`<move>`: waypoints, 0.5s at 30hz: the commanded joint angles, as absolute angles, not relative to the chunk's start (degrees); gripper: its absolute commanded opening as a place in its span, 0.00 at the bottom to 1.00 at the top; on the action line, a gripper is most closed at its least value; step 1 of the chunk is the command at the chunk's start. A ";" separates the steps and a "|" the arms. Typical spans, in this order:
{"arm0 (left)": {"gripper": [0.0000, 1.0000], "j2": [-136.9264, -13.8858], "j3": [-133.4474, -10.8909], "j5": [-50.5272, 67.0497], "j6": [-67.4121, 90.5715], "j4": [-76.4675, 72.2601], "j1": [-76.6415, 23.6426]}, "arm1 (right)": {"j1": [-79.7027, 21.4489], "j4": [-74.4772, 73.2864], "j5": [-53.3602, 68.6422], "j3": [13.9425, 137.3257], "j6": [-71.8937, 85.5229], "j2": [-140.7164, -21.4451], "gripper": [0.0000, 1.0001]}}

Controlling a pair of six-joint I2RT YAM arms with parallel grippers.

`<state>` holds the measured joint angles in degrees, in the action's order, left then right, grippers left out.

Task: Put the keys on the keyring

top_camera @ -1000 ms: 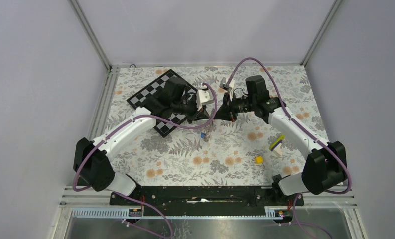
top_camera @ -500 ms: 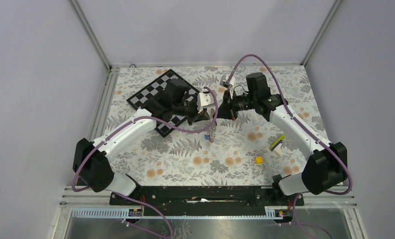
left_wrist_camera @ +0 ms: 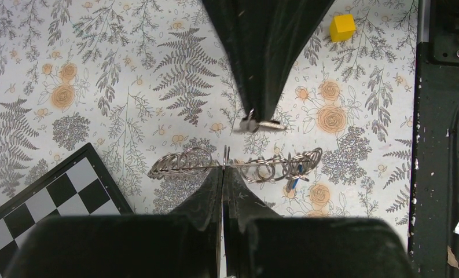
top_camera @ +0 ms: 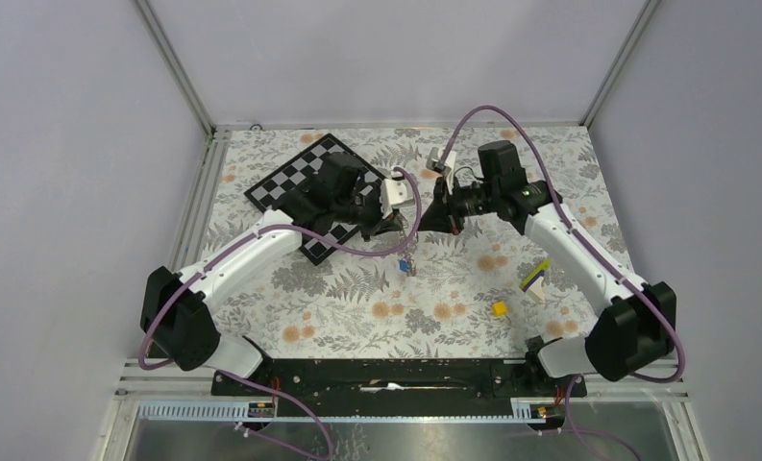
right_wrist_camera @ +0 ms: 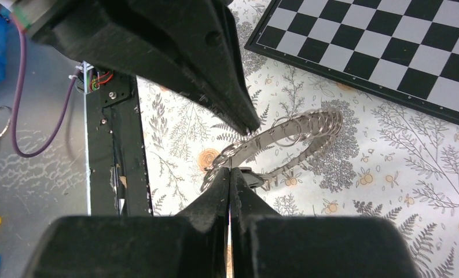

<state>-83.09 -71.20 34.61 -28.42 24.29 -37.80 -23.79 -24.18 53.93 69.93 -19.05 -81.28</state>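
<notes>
The keyring (left_wrist_camera: 180,163), a loop of silver coiled rings, is pinched in my shut left gripper (left_wrist_camera: 224,168) and stretches sideways above the table. The blue key (left_wrist_camera: 293,182) hangs on its right part. In the top view the keyring (top_camera: 408,252) dangles under the left gripper (top_camera: 399,229) with the blue key (top_camera: 403,266) at its bottom. My right gripper (right_wrist_camera: 230,170) is shut on a small dark flat piece (right_wrist_camera: 253,178), apparently the black key, right beside the keyring (right_wrist_camera: 285,136). The right gripper (top_camera: 423,223) faces the left one closely.
A black-and-white chessboard (top_camera: 305,182) lies under the left arm at the back left. A yellow cube (top_camera: 499,308) and a purple-and-lime stick (top_camera: 534,277) lie at the right front. A black rail (top_camera: 396,375) runs along the near edge.
The right gripper has drawn back slightly to the right. The dangling keyring with the blue key has shifted a little to the right under the left gripper.
</notes>
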 commanded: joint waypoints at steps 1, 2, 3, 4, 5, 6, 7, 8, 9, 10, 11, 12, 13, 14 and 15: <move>0.00 -80.32 -74.51 35.46 -28.08 22.64 -36.53 | -23.29 -25.65 50.64 67.85 -23.69 -75.10 0.00; 0.00 -80.14 -74.65 36.08 -28.12 22.90 -36.28 | -23.29 -25.74 50.19 66.97 -24.58 -74.44 0.00; 0.00 -79.96 -74.79 37.02 -28.25 23.20 -36.03 | -23.29 -25.90 50.21 66.21 -25.58 -73.88 0.00; 0.00 -79.90 -75.06 38.15 -28.40 23.70 -35.96 | -23.29 -26.02 50.56 65.52 -26.63 -73.54 0.00; 0.00 -79.89 -75.37 39.31 -28.82 24.30 -35.95 | -23.29 -26.09 51.18 64.87 -27.45 -73.51 0.00; 0.00 -79.94 -75.59 40.72 -29.31 24.90 -35.95 | -23.29 -26.05 52.29 64.40 -28.17 -73.61 0.00; 0.00 -80.08 -75.88 42.04 -29.70 25.41 -35.95 | -23.33 -26.06 53.59 64.08 -28.74 -73.92 0.00; 0.00 -80.21 -76.27 43.40 -29.88 25.85 -35.90 | -23.35 -26.01 54.94 63.92 -29.08 -74.46 0.00; 0.00 -80.46 -76.55 44.91 -30.15 26.18 -35.94 | -23.32 -25.80 56.06 63.86 -29.38 -74.90 0.00; 0.00 -80.62 -76.71 46.09 -30.18 26.27 -35.95 | -23.37 -25.36 56.90 63.81 -29.37 -75.46 0.00; 0.00 -80.86 -76.85 47.30 -30.02 26.32 -35.95 | -23.42 -24.91 57.32 63.81 -29.27 -76.02 0.00; 0.00 -81.07 -77.08 48.31 -29.64 26.28 -35.99 | -23.51 -24.15 57.34 63.81 -29.07 -76.34 0.00; 0.00 -81.30 -77.25 48.93 -29.20 26.28 -36.03 | -23.61 -22.94 57.20 63.64 -28.21 -76.50 0.00; 0.00 -81.52 -77.41 49.29 -28.53 26.05 -36.08 | -23.70 -21.34 56.95 63.17 -27.08 -76.43 0.00; 0.00 -81.68 -77.26 49.45 -27.71 25.57 -36.18 | -23.79 -19.75 56.73 62.63 -25.93 -76.23 0.00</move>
